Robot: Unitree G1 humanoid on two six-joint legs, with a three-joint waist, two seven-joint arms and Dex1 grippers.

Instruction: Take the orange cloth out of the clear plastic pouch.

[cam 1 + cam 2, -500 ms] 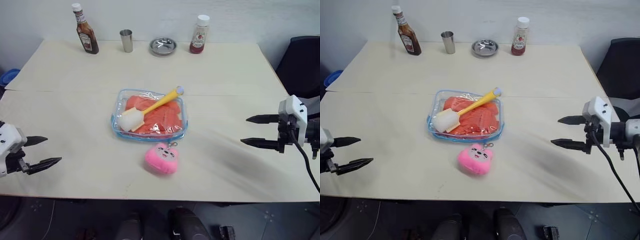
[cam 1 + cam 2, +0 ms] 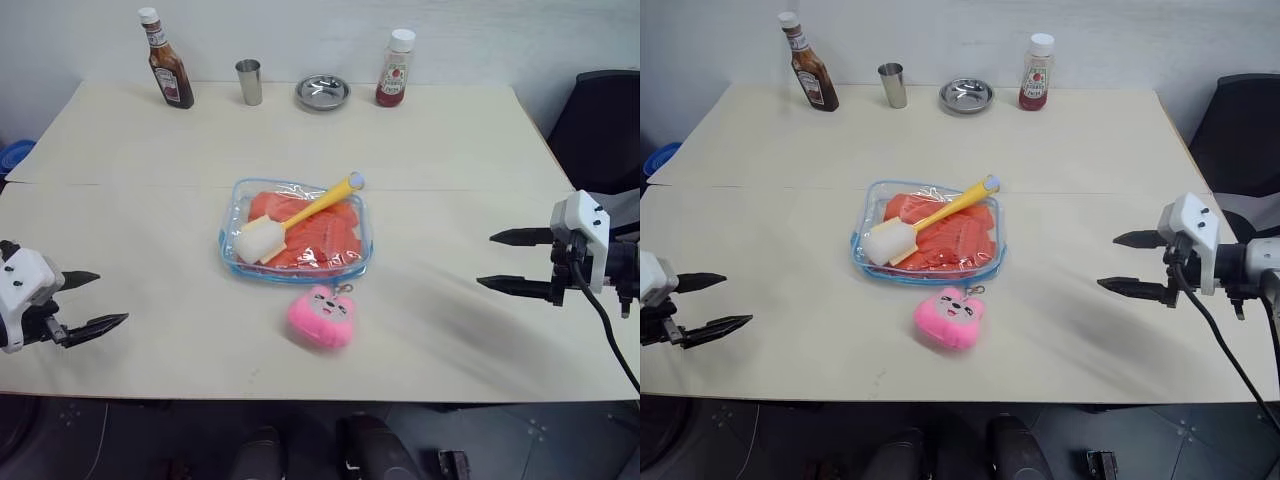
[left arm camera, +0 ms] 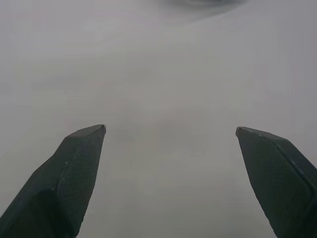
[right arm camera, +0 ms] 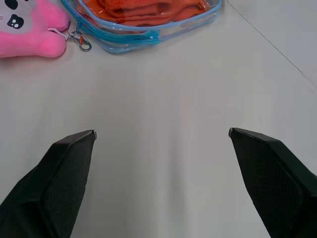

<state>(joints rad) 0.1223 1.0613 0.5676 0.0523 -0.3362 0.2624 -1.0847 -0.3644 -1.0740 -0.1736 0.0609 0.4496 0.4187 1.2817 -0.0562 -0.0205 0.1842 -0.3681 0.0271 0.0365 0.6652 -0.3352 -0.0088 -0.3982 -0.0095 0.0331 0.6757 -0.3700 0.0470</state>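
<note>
Left eye view: the orange cloth (image 2: 300,232) lies fully inside the clear plastic pouch (image 2: 237,203), which rests flat at the centre of the table (image 2: 450,150). A yellow-handled brush (image 2: 297,215) lies diagonally across the top of the pouch, its white head toward the robot's left. A pink plush toy (image 2: 322,317) sits just in front of the pouch, its key clip almost touching the blue trim.

Status of the task: not started. The cloth is still enclosed, and no part of it shows outside the pouch. The brush resting on the pouch will likely need to be cleared or worked around first.

The left gripper (image 2: 88,300) hovers near the table's front left edge, fingers spread wide and holding nothing. The right gripper (image 2: 505,261) hovers over the right side of the table, fingers likewise spread and empty. Both are well apart from the pouch.

At the far edge stand a brown sauce bottle (image 2: 167,63), a metal cup (image 2: 248,81), a metal dish (image 2: 322,92) and a red bottle (image 2: 394,69).
</note>
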